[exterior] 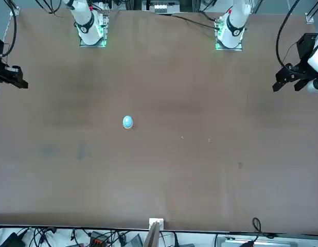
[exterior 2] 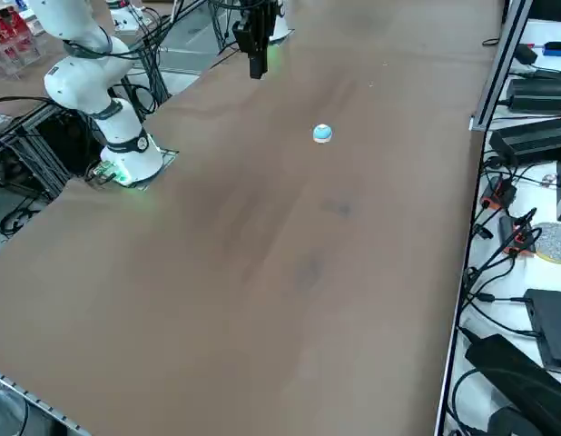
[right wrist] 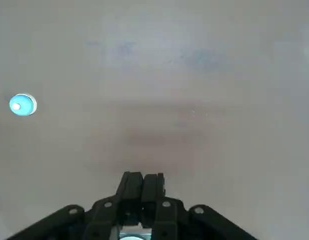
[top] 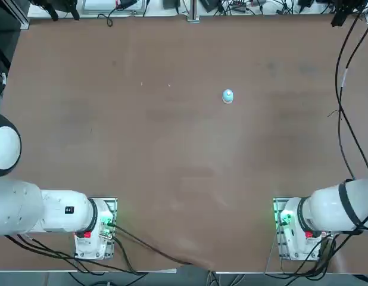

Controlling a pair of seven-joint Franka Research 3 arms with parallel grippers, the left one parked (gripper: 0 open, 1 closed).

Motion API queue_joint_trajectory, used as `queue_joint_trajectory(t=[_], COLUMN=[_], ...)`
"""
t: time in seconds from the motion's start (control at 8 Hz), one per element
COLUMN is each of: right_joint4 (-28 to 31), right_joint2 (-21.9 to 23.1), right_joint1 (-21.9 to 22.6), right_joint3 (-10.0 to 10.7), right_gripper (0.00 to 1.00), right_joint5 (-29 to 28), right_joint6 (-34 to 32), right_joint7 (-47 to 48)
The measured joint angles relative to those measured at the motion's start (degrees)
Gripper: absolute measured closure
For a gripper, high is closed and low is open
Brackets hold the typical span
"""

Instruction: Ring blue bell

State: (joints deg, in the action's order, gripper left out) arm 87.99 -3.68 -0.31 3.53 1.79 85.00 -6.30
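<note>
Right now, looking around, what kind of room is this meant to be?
Most likely a robotics lab or test bench. Two white robot arms are bolted to a wide brown table, cables and electronics crowd its edges, and only a tiny blue bell sits on it. The right gripper hangs shut above the table, away from the bell.

The right arm rises from its base at the near edge of the counter, its white links leaning up and out over that edge. Its pincer hangs high above the counter, pointing straight down, well apart from the blue bell and off to one side of it. The two black fingers are pressed flat together with no gap between them, and they grip nothing.
</note>
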Motion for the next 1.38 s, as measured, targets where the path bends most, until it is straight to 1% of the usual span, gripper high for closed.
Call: queue_joint_trajectory(t=[0.25,0.62,0.75,1.12,1.38], right_joint4=[0.1,0.3,1.1,6.3,9.4], right_joint2=[-1.0,-3.9,-4.7,-6.1,-8.7], right_joint1=[1.6,7.8,10.2,18.3,23.1], right_joint3=[-0.4,-1.0,-1.0,-1.2,-1.3], right_gripper=[0.99,0.99,0.99,0.99,0.99], right_joint5=[-1.1,-6.2,-7.0,-7.4,-7.4], right_joint6=[-1.0,-0.2,1.7,12.6,19.8], right_joint7=[2.6,10.1,13.1,22.1,26.2])
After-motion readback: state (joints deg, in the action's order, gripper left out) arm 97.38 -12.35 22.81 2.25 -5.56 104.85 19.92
